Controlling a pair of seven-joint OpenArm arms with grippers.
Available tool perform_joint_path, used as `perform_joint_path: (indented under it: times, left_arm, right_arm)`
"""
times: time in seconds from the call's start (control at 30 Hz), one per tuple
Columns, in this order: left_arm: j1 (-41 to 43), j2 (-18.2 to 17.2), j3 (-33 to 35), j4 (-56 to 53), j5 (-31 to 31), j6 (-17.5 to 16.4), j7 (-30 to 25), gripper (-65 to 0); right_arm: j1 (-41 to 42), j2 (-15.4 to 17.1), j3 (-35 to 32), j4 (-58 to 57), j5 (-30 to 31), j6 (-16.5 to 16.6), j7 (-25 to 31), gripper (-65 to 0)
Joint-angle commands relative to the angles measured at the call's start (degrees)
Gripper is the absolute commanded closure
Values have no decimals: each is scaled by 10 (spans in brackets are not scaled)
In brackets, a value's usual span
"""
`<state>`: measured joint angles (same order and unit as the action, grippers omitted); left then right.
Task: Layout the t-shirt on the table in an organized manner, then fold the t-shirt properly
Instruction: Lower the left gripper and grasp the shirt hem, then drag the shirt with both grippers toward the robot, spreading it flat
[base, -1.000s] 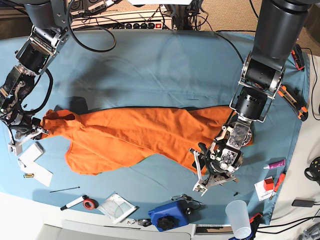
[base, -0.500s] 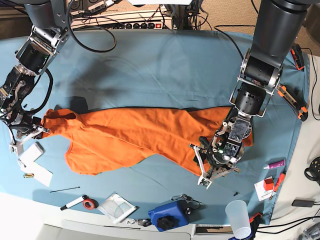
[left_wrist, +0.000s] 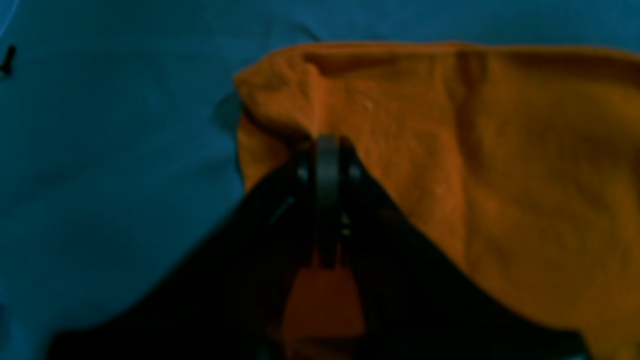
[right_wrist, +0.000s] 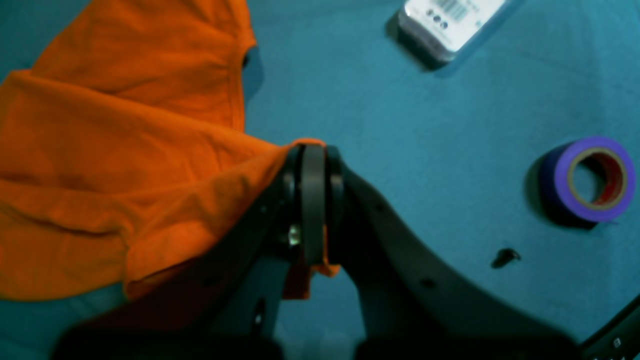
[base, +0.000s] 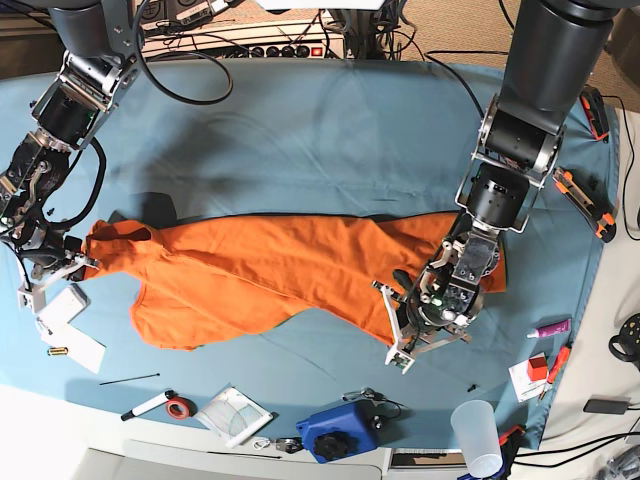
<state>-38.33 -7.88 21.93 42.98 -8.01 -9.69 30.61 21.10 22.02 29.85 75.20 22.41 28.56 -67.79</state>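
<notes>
The orange t-shirt (base: 260, 265) lies stretched in a long crumpled band across the teal-covered table (base: 320, 130). My left gripper (base: 398, 300) is at the shirt's lower right edge. In the left wrist view it (left_wrist: 327, 145) is shut on a corner of the t-shirt (left_wrist: 500, 150). My right gripper (base: 82, 262) is at the shirt's far left end. In the right wrist view it (right_wrist: 312, 152) is shut on a fold of the t-shirt (right_wrist: 125, 150), raised well above the table. The neck label is not visible.
A purple tape roll (right_wrist: 595, 180), a white package (right_wrist: 450, 20) and a small black screw (right_wrist: 505, 256) lie near the right gripper. Along the front edge are a marker and red tape (base: 165, 405), a blue device (base: 330, 428) and a plastic cup (base: 475, 435). Orange-handled tools (base: 590, 200) lie at the right.
My left gripper has moved down and a little sideways, onto the shirt's lower right edge. The right arm and the shirt's left end have not moved.
</notes>
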Motion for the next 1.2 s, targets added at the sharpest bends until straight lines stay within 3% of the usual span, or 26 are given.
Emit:
perform_joint_path:
  times: [0.0, 0.13, 0.3, 0.63, 0.8, 1.17]
  left_arm:
    - [-6, -2, 0, 12, 7, -2, 36, 0]
    - [-6, -2, 0, 76, 7, -1, 88, 0]
    - [-6, -4, 0, 174, 9, 55, 177, 0]
    - [-6, -14, 0, 342, 9, 57, 325, 0]
    - [-5, -21, 0, 344, 9, 65, 373, 0]
    - [50, -68, -2, 408, -6, 73, 393, 0]
  right_arm:
    - [14, 13, 1, 9, 5, 3, 18, 0]
    - [15, 14, 1, 9, 7, 3, 26, 0]
    - [15, 13, 1, 9, 7, 3, 38, 0]
    - [15, 13, 1, 9, 14, 3, 43, 0]
    - [15, 13, 2, 9, 23, 3, 43, 0]
    - [15, 13, 2, 9, 37, 3, 41, 0]
